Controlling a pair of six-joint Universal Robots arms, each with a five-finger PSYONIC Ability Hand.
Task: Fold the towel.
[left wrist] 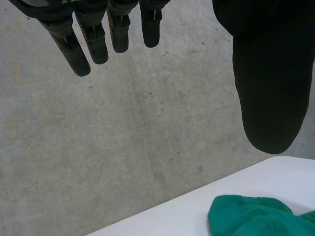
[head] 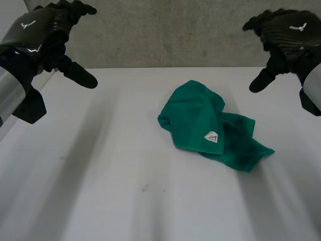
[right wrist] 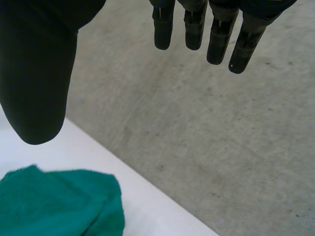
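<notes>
1. The green towel [head: 210, 128] lies in a crumpled heap on the white bench [head: 100, 175], right of the middle and nearer the robot's right side; one flap is doubled over the rest, and a small white label [head: 212, 136] faces up on that flap.
2. The left hand [head: 40, 30] hovers high at the far left, well apart from the towel; its fingers [left wrist: 93, 42] hang straight and spread with the thumb held wide, gripping nothing.
3. The right hand [head: 291, 30] hovers high at the far right, also clear of the cloth; its fingers [right wrist: 219, 42] are straight and parted, the thumb apart, empty.
4. Judged from this, no fold is begun; the towel needs spreading flat first.
5. What could go wrong: not all the corners are free of the bunching, so a hand coming down on the heap may pinch several layers at once and lift a lump rather than one edge.
6. The heap sits off-centre, so the left hand has the longer reach; an uneven pull between the two hands could twist the cloth or drag it across the smooth bench instead of opening it.
7. Folding over the present creases would likely lock in a lopsided, bulky shape.
</notes>
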